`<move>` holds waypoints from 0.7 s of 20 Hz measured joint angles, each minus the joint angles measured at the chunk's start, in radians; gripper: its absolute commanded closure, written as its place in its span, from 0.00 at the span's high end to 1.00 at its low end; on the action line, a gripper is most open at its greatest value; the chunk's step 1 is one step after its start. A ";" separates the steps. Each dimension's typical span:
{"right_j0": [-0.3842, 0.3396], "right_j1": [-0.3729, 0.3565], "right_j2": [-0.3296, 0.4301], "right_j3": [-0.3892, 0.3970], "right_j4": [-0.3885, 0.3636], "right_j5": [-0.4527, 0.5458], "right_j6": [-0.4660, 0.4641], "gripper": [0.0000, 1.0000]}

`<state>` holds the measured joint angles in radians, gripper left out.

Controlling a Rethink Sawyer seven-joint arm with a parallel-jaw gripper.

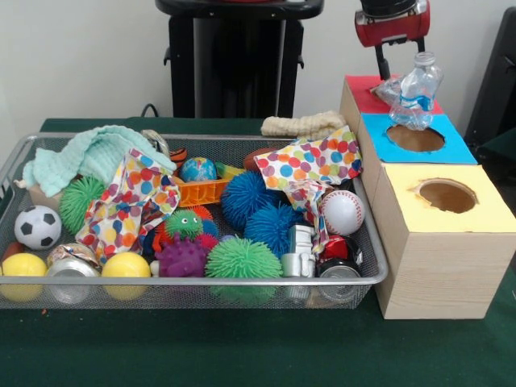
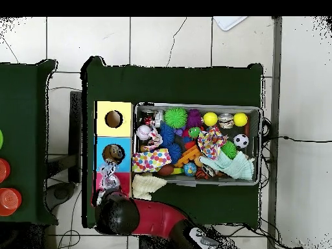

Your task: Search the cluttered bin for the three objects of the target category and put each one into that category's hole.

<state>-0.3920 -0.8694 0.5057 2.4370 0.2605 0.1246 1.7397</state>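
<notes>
Bottle [image 1: 418, 90] resting tilted partly over the blue hole [image 1: 414, 138] near the table's edge, under the open gripper [image 1: 393, 79]. Next move: get it into a hole, then dig through the bin [image 1: 193, 280] again.

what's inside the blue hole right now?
The blue hole shows something greyish inside; depths hidden. A clear bottle rests tilted at its far rim, partly covering it, under the gripper.

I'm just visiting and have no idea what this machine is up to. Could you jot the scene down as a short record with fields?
gripper: above the boxes, open
water bottle: clear plastic, crumpled, tilted over the blue hole
red hole: mostly hidden behind the bottle
yellow hole: nothing over it
wire bin: crowded with balls, spiky toys, cloths, cans
</notes>
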 measured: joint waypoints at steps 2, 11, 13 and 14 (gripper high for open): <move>0.000 -0.001 0.000 0.000 0.000 0.001 0.000 1.00; 0.006 -0.023 -0.009 -0.003 0.000 0.012 0.000 1.00; 0.006 -0.026 -0.011 -0.004 0.000 0.014 0.000 1.00; 0.008 -0.027 -0.014 -0.004 0.000 0.015 0.000 1.00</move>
<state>-0.3844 -0.8968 0.4913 2.4326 0.2605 0.1398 1.7397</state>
